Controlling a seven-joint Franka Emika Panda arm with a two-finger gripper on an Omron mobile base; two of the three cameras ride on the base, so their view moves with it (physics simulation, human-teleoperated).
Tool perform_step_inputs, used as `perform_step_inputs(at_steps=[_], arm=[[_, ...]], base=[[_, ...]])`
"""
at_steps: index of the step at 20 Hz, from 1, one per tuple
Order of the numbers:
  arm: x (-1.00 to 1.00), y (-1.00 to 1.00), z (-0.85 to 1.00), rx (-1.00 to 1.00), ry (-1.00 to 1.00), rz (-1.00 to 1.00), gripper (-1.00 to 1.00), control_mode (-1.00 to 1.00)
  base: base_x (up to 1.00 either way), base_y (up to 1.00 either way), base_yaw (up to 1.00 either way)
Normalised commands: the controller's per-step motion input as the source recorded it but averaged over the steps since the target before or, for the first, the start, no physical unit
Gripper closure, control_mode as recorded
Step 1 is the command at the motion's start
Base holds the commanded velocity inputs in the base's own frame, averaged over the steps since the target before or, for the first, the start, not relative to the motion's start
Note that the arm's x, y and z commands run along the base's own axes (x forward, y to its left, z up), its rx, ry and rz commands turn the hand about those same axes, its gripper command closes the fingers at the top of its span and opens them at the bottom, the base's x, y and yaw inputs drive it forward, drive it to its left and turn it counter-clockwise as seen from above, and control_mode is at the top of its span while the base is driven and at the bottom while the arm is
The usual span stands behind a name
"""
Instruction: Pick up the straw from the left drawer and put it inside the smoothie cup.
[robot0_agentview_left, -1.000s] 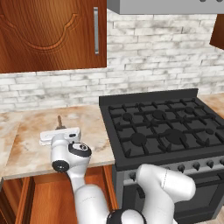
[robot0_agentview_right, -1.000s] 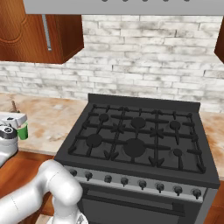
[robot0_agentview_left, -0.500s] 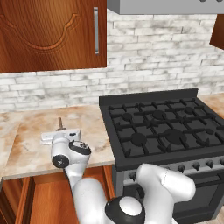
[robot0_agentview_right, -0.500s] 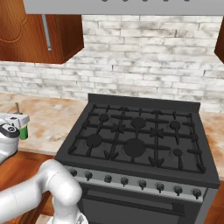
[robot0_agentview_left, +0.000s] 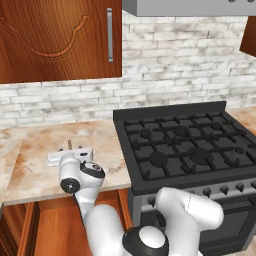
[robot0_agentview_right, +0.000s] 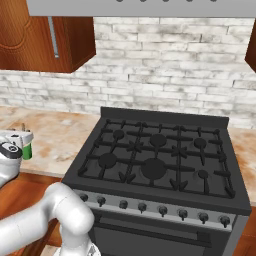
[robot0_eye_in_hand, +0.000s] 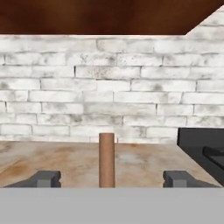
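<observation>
Gripper (robot0_eye_in_hand: 112, 178) jaws spread wide, nothing clamped. Straw (robot0_eye_in_hand: 106, 160) stands upright dead centre between the fingertips (robot0_eye_in_hand: 43, 179), clear of both, long axis vertical. Green cup (robot0_agentview_right: 27, 150) sits right under the hand on the counter (robot0_agentview_left: 40, 155), so straw looks seated in it. Next: back straight off, no sideways drift.

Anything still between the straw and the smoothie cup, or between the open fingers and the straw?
Nothing visible. In the hand view the straw stands upright between the gripper's spread fingers, touching neither. The right base view shows the green smoothie cup under the hand.
</observation>
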Motion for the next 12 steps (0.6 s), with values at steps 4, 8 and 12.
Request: perform_step_inputs(at_steps=[4,8,12], arm=[[-0.06,0.00,0.35,0.00,-0.01,0.00,-1.00,-1.00],[-0.14,-0.03,0.73,0.00,-0.09,0.00,-1.00,-1.00],[-0.33,-0.21,0.71,0.00,-0.05,0.00,-1.00,-1.00]], base=[[0.00,0.00,0.00],[0.00,0.00,0.00],[0.00,0.00,0.00]])
